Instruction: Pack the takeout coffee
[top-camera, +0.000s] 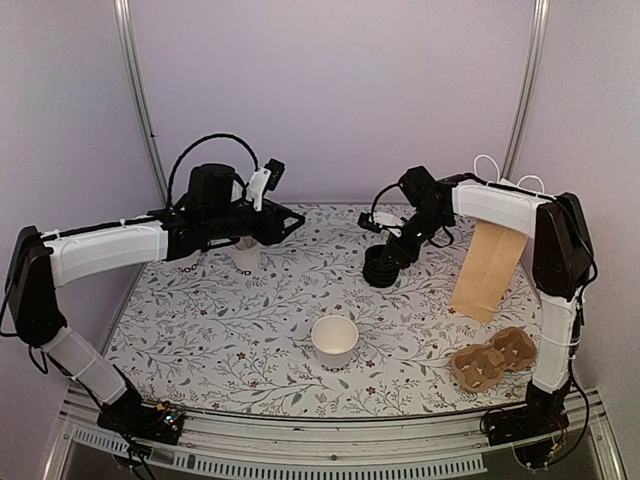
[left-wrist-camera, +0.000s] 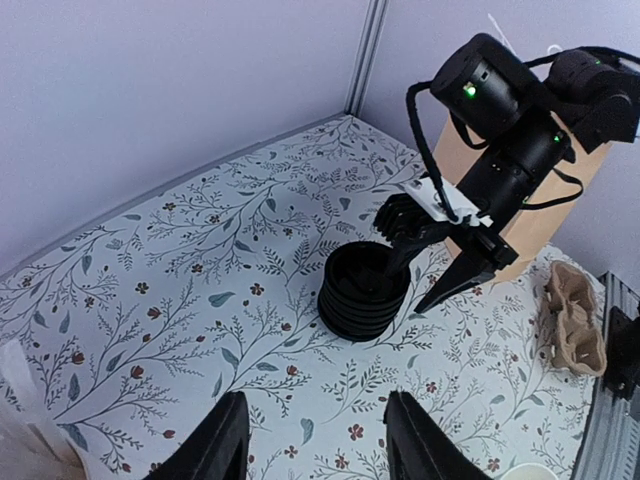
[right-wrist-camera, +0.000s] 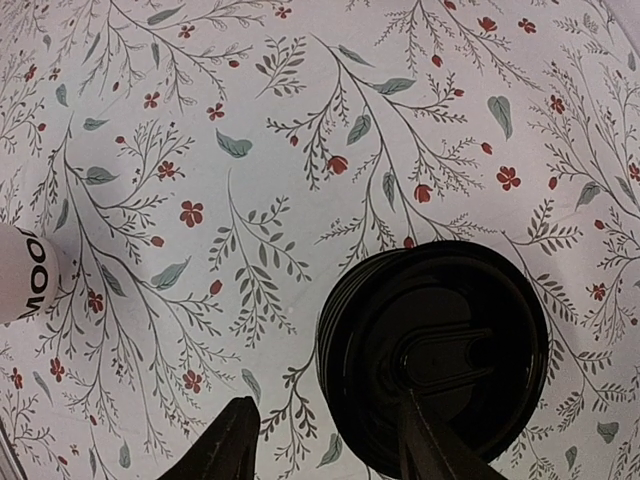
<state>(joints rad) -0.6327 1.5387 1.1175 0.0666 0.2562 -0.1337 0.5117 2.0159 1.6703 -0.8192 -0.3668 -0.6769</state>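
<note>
top view
- left gripper: held up over the far-left part of the flowered cloth; fingers parted, nothing between them.
- right gripper: tilted down, tips at the top of the lid stack.
- white cup: upright on the cloth, mouth open, no lid on it. It sits on the near side of both grippers, roughly between them and well apart from each.
- paper bag: brown, on the outer side of the right gripper.
- cup carrier: cardboard, near and outward of the right gripper, well apart.

left wrist view
- left gripper: released; only cloth shows in the gap.
- lid stack: black, straight ahead of the left fingertips, well apart.
- right gripper: one finger reaches down over the top lid, the other outside the stack's wall.
- white cup: rim only, cut off at the frame's lower right corner.

right wrist view
- right gripper: unclenched, astride the stack's edge.
- lid stack: under one finger, with its rim in the gap. Cloth shows between the rim and the other finger. Cannot tell whether either finger touches.
</note>
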